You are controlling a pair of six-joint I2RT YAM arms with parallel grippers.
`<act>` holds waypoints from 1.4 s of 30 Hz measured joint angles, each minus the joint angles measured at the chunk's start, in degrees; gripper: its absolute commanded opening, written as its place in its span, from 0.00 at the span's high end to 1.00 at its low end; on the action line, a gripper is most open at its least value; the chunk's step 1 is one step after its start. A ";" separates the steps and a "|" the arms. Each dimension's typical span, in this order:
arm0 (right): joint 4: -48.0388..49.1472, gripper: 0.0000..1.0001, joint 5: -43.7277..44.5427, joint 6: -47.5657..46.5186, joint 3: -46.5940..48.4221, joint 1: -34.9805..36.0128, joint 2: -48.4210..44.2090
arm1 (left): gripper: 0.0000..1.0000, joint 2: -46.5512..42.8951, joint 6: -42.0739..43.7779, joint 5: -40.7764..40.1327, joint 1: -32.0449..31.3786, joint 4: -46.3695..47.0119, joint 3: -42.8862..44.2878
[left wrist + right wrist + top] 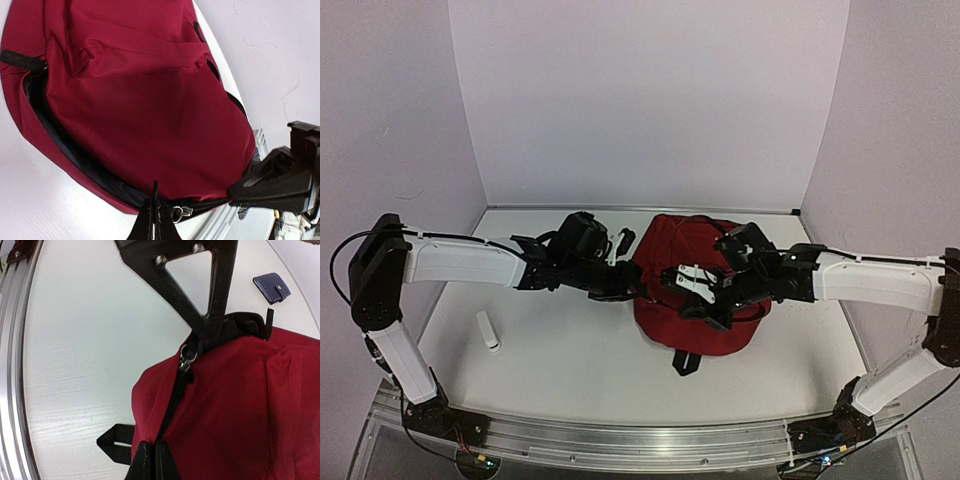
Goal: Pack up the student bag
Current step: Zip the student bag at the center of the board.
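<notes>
The student bag is a dark red backpack lying flat at the table's centre right. Its zipper stands partly open, with dark lining showing along the gap. My left gripper is shut on a thin black pull tab beside the silver zipper slider, at the bag's left edge. My right gripper is shut on the bag's red edge at the closed stretch of zipper, a short way from the left gripper's black fingers. In the top view the right gripper lies over the bag.
A white cylinder lies on the table to the left. A small dark blue pouch sits to the left of the bag. A black strap loop sticks out from the bag's near edge. The metal rail runs along the table's front.
</notes>
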 measured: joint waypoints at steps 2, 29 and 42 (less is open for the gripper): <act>-0.07 1.00 0.92 -2.08 -2.94 0.00 -3.50 | 1.00 -0.27 0.55 0.50 0.08 -0.28 0.04; -4.77 0.64 -0.26 6.41 11.51 3.36 10.72 | 1.00 0.16 0.87 0.89 2.40 -0.02 0.37; -0.61 1.00 2.84 8.66 6.34 3.89 7.70 | 1.00 1.07 0.30 -0.11 2.52 -0.53 1.08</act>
